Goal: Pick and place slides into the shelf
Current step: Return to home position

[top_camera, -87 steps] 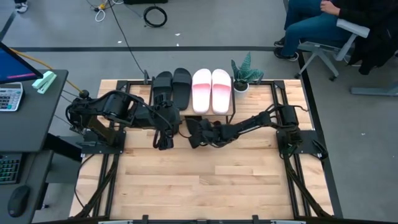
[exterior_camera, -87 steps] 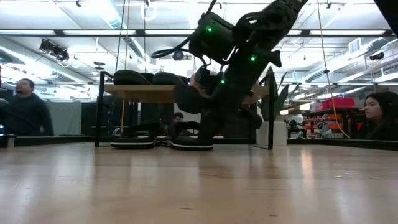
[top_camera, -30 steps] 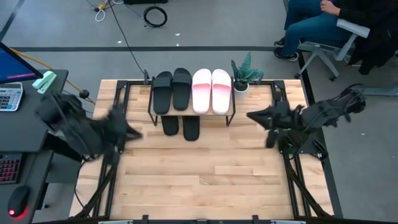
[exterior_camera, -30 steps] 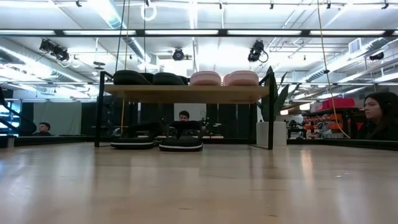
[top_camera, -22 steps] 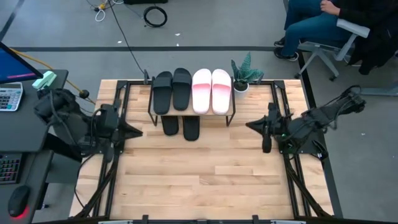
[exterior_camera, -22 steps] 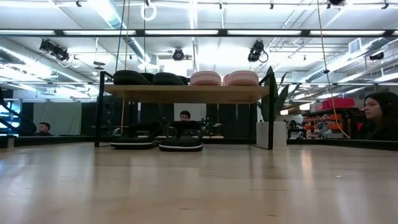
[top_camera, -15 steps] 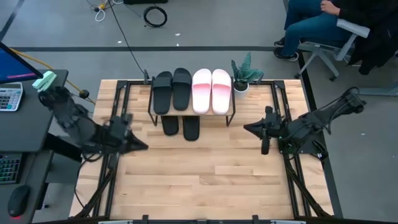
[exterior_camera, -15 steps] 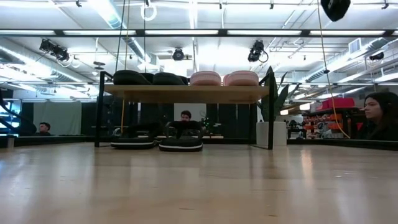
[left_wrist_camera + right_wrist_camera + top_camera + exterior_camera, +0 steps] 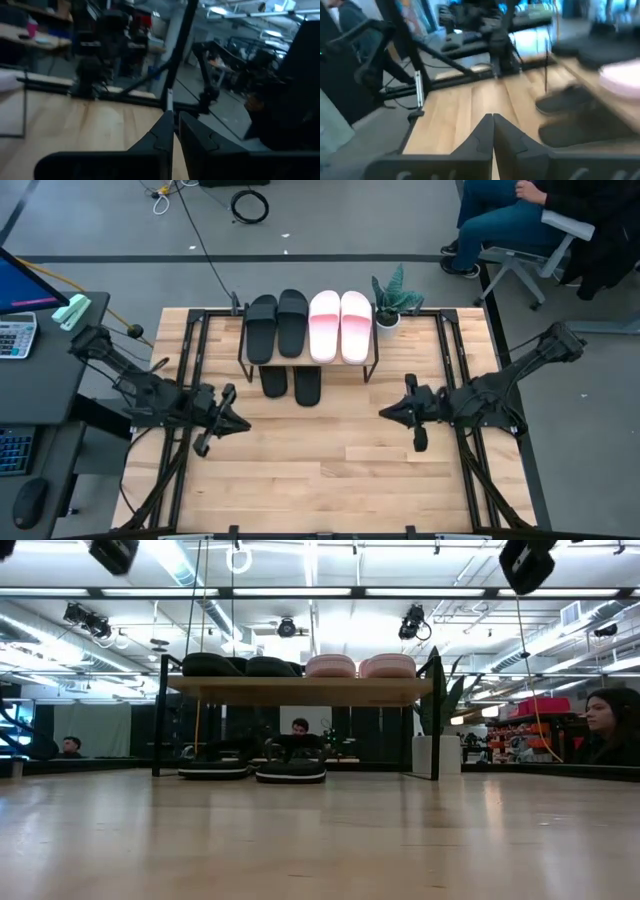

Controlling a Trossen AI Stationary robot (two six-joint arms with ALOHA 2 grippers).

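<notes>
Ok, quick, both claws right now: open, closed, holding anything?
Left claw: closed, holding nothing.
Right claw: closed, holding nothing.

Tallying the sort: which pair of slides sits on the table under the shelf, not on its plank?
The lower black pair, heels poking out from beneath the shelf. The other black pair and the pink pair lie side by side on top.

Two black slides, two pink slides, two more black slides (under one shelf).
</notes>
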